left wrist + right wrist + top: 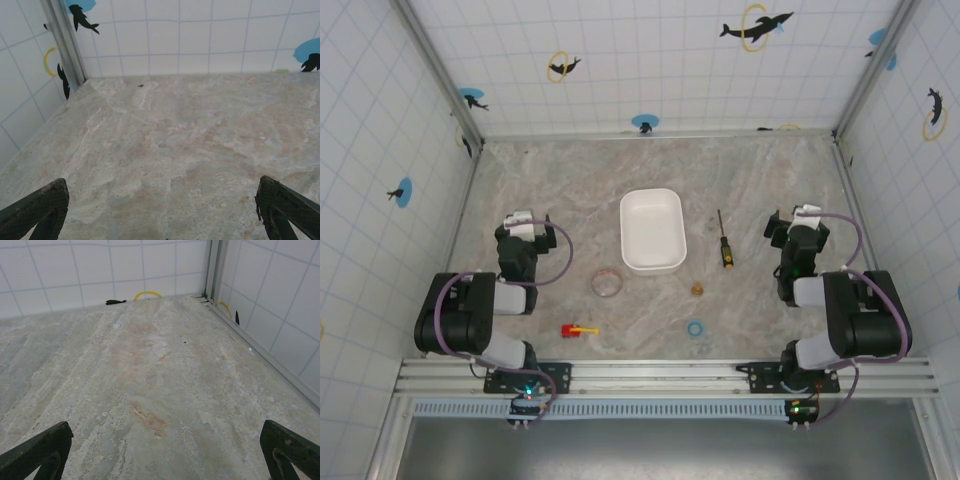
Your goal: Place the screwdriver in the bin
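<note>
The screwdriver (723, 240) lies flat on the marble table, its thin dark shaft pointing away and its yellow-and-black handle toward the arms. Just left of it stands the white bin (652, 229), with nothing inside. My right gripper (798, 226) rests to the right of the screwdriver, apart from it, jaws spread wide over bare table (165, 460). My left gripper (527, 230) sits well left of the bin, also open with nothing between its fingers (162, 220).
A clear round ring (607, 283) lies in front of the bin's left corner. A red-and-yellow toy piece (577, 329), a small brown nut (697, 289) and a blue ring (696, 328) lie near the front. Tiled walls enclose the table on three sides.
</note>
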Action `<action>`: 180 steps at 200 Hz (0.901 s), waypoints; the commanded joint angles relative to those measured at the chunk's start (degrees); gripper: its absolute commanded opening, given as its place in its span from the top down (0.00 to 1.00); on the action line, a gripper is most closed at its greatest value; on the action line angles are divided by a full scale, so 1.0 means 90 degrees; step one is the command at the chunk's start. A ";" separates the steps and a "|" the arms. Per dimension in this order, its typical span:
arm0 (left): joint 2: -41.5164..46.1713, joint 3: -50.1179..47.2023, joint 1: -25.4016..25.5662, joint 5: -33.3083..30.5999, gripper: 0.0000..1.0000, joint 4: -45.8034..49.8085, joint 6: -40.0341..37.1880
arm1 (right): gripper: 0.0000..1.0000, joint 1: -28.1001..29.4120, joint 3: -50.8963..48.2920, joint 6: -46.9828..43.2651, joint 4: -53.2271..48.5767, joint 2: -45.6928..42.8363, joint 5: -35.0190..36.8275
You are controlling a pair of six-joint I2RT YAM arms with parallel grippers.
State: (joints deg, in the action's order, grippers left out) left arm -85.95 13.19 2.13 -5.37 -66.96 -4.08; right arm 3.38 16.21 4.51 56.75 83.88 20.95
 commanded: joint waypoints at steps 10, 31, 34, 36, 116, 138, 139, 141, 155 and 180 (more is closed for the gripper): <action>-0.0077 0.0122 -0.0053 0.0069 0.03 -0.0136 0.0111 | 0.01 -0.0002 0.0214 0.0021 -0.0113 -0.0142 0.0055; -0.0074 0.0111 -0.0057 0.0069 0.02 -0.0147 0.0104 | 0.01 0.0000 0.0248 0.0026 -0.0270 -0.0275 0.0079; -0.0077 0.0111 -0.0061 0.0069 0.03 -0.0148 0.0103 | 0.01 0.0003 0.0250 0.0022 -0.0288 -0.0290 0.0067; -0.0068 0.0115 -0.0054 0.0069 0.02 -0.0148 0.0102 | 0.01 0.0005 0.0250 0.0018 -0.0297 -0.0302 0.0053; 0.0205 0.0315 -0.0060 0.0301 0.03 0.0458 -0.0033 | 0.00 0.0040 0.0261 -0.0082 -0.0823 -0.0853 -0.0089; 0.0763 0.0642 -0.0041 0.0332 0.02 0.1483 -0.0038 | 0.01 0.0107 0.0494 -0.0037 -0.1637 -0.1209 -0.0133; 0.0791 0.0662 -0.0041 0.0332 0.02 0.1532 -0.0032 | 0.01 0.0110 0.0519 -0.0040 -0.1691 -0.1236 -0.0132; 0.0837 0.0695 -0.0037 0.0335 0.03 0.1629 -0.0025 | 0.01 0.0120 0.0544 -0.0034 -0.1800 -0.1281 -0.0145; 0.1227 0.0946 -0.0010 0.0294 0.02 0.2440 0.0210 | 0.01 0.0197 0.0763 0.0037 -0.2488 -0.1588 -0.0183; 0.1771 0.1492 -0.0012 0.0521 0.02 0.4103 0.1015 | 0.01 0.0259 0.1247 0.0228 -0.3830 -0.2078 -0.0779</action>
State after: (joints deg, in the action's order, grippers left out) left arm -73.91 21.87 2.13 -3.14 -47.22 -1.87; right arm 5.08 22.24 4.97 35.24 69.12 18.81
